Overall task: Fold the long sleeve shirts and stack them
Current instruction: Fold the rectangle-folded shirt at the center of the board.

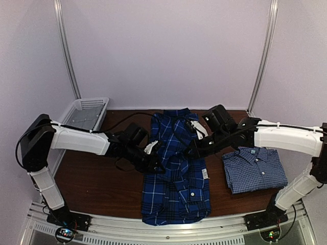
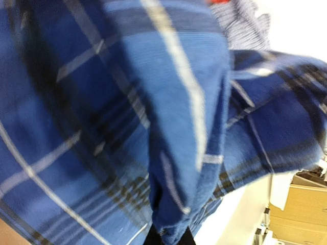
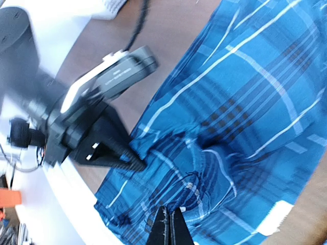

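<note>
Plaid shirt: the dark royal-blue plaid shirt (image 1: 176,176) lies lengthwise down the middle of the desk (image 1: 97,186). One end is toward the far wall and the other is at the near edge. A white button and a small white tag show on its near half.

Plaid shirt, mid-length: the cloth is bunched and lifted into folds between the two tools.

Left tool: the left tool (image 1: 157,164) is at the shirt's left edge, about halfway along. Its fingers are together, clamped on a fold of the plaid cloth. In the left wrist view the plaid fills nearly the whole frame, and a thick fold runs down into the dark fingers at the bottom.

Right tool: the right tool (image 1: 194,151) is at the shirt's right side, opposite the left one. In the right wrist view its fingers are pressed together on a puckered ridge of plaid.

Checked shirt: the paler fine-check shirt (image 1: 254,171) lies folded into a rectangle on the right part of the desk, collar toward the far side. It is near the plaid shirt but apart from it.

Stack: the two shirts lie side by side, neither on the other.

Mesh basket: the white mesh basket (image 1: 87,113) stands at the desk's far left corner.
</note>
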You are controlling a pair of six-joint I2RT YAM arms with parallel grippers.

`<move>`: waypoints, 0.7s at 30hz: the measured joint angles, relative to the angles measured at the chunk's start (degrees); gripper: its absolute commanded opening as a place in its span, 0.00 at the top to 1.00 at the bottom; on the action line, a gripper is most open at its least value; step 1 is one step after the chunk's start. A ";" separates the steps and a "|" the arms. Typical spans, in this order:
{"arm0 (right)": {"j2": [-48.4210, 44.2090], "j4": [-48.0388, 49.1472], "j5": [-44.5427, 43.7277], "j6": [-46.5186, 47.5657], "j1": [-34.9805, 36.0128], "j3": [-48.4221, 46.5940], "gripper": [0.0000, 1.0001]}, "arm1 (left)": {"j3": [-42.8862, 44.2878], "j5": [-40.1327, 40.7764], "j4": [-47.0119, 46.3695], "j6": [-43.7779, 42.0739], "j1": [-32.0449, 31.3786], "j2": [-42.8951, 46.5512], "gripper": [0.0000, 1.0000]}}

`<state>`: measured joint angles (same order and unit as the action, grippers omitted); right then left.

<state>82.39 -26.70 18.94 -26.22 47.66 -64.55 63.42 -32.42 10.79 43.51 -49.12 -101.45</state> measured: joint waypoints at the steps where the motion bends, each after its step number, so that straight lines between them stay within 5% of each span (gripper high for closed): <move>1: 0.44 0.22 0.61 -0.48 1.07 0.50 1.00 | -2.12 -0.52 -1.01 0.96 -0.02 0.20 1.00; 10: 11.17 3.85 4.02 -4.02 9.31 1.42 1.00 | -13.84 -1.20 -4.35 5.44 -0.07 4.24 1.00; 21: 12.79 4.87 6.05 -4.68 11.10 0.11 1.00 | -17.57 0.07 -5.31 7.45 -0.37 8.28 1.00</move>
<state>95.18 -21.82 24.99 -30.89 58.76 -64.45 45.84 -32.36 5.48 50.96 -49.50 -93.17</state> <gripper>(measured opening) 0.011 0.031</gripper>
